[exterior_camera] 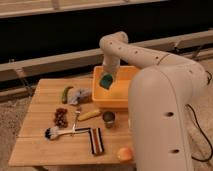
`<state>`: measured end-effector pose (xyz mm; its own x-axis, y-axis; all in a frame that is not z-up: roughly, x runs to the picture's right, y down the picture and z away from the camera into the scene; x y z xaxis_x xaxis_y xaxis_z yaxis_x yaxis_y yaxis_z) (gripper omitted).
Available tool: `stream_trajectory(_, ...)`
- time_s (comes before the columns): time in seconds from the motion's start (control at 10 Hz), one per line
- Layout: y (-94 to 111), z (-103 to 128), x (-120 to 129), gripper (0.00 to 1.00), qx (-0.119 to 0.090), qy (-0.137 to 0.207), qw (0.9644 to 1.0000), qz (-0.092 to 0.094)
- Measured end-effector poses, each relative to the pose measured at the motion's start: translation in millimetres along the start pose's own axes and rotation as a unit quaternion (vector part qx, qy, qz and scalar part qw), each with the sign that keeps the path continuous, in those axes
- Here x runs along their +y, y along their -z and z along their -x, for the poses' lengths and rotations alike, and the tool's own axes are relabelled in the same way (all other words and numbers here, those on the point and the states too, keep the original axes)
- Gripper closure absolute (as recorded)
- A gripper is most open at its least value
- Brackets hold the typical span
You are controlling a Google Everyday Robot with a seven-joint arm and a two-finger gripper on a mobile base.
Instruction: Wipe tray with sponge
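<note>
A yellow tray stands at the back right of the wooden table. My gripper hangs above the tray's left part, and a green sponge sits at its tip. My white arm comes in from the right and hides the tray's right side.
On the table lie a green vegetable, a grey cloth, dark grapes, a banana, a small metal cup, a brush, a striped cloth and an orange fruit.
</note>
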<state>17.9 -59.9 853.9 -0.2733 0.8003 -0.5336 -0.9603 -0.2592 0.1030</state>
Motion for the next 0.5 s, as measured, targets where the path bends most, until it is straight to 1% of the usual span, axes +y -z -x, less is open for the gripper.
stream_trajectory(0.2,-16.0,1.4,-8.0,1.00,0.007,-0.014,0.9998,-0.008)
stream_trajectory(0.5,-39.7,4.7,-9.2,1.00,0.023,-0.014,0.9996,-0.007)
